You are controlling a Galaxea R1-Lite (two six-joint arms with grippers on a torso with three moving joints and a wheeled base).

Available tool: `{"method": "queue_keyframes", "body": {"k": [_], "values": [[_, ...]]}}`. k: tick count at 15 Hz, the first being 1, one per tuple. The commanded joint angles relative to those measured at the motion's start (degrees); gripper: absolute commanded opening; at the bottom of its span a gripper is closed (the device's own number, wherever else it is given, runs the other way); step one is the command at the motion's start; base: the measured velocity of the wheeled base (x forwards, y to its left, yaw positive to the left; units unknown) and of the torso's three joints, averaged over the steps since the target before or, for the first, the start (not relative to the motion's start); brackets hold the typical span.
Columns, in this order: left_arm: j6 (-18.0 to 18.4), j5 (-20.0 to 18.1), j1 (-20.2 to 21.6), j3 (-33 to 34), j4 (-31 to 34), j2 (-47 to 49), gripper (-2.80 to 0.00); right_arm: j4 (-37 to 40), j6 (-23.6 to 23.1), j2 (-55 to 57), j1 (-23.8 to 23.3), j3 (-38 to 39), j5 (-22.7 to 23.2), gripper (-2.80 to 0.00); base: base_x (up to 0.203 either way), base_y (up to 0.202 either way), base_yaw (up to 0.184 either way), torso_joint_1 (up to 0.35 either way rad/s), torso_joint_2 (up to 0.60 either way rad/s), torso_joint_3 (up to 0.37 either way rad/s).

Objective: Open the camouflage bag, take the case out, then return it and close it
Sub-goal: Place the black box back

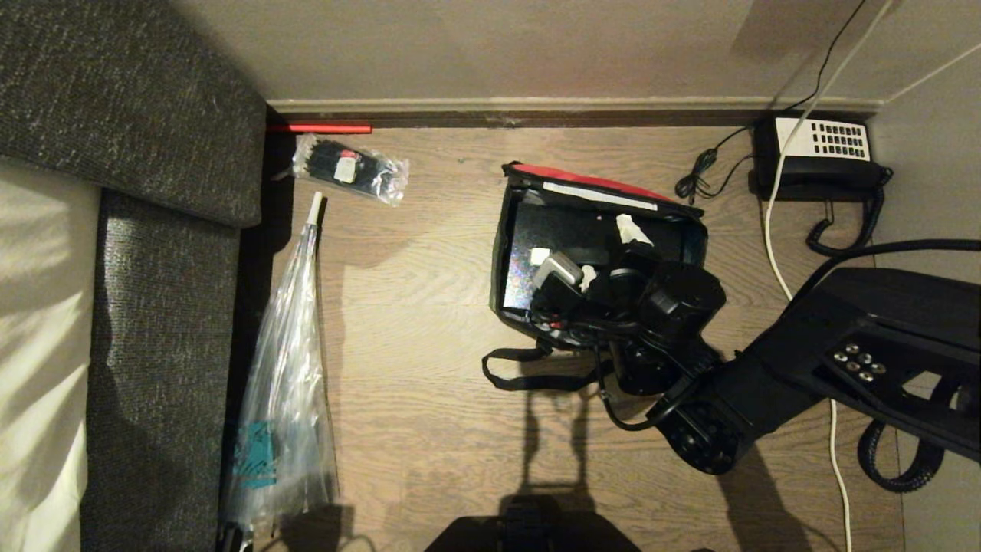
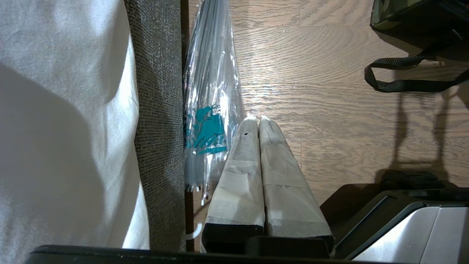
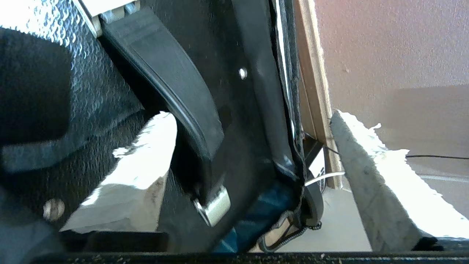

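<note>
Right end effector (image 1: pixel 594 257) reaches down into the open camouflage bag (image 1: pixel 502 253), its taped fingers (image 3: pixel 381 172) spread wide apart. In the right wrist view one finger sits inside against the glossy black case (image 3: pixel 47 91), the other outside the bag's wall, and neither visibly clamps anything. A black handle with a metal end (image 3: pixel 176 88) crosses the case between them.

The bag stands on the wooden floor (image 1: pixel 429 368) near the baseboard, its red-edged lid (image 1: pixel 590 180) thrown back toward the wall and a black strap (image 1: pixel 521 368) trailing on the floor. The case lies inside the bag, filling it.

Left end effector (image 2: pixel 258 121) hangs over the floor beside the grey sofa (image 2: pixel 161 110), fingers pressed together and empty, just next to a long clear folded umbrella (image 2: pixel 210 91).

A black-and-white telephone (image 1: pixel 820 153) sits by the wall, and a small clear packet (image 1: pixel 349 165) lies near the sofa corner.
</note>
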Motion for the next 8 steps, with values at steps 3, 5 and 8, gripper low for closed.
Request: {"method": "queue_keyframes", "body": {"k": [3, 5, 8], "values": [[0.02, -0.03, 0.01, 0.09, -0.05, 0.07, -2.8, -0.37, -0.41, -4.58, 0.73, 4.89, -0.19, 0.0, 0.0, 0.0, 0.0, 0.0, 0.0, 0.0], [0.02, -0.08, 0.01, 0.09, -0.05, 0.07, -2.8, -0.37, -0.06, -6.54, 1.4, 7.67, -0.27, 0.0, 0.0, 0.0, 0.0, 0.0, 0.0, 0.0], [0.02, 0.0, 0.01, 0.09, -0.05, 0.07, -2.8, -0.37, 0.6, -11.44, 2.02, 10.84, -0.34, 0.0, 0.0, 0.0, 0.0, 0.0, 0.0, 0.0]]}}
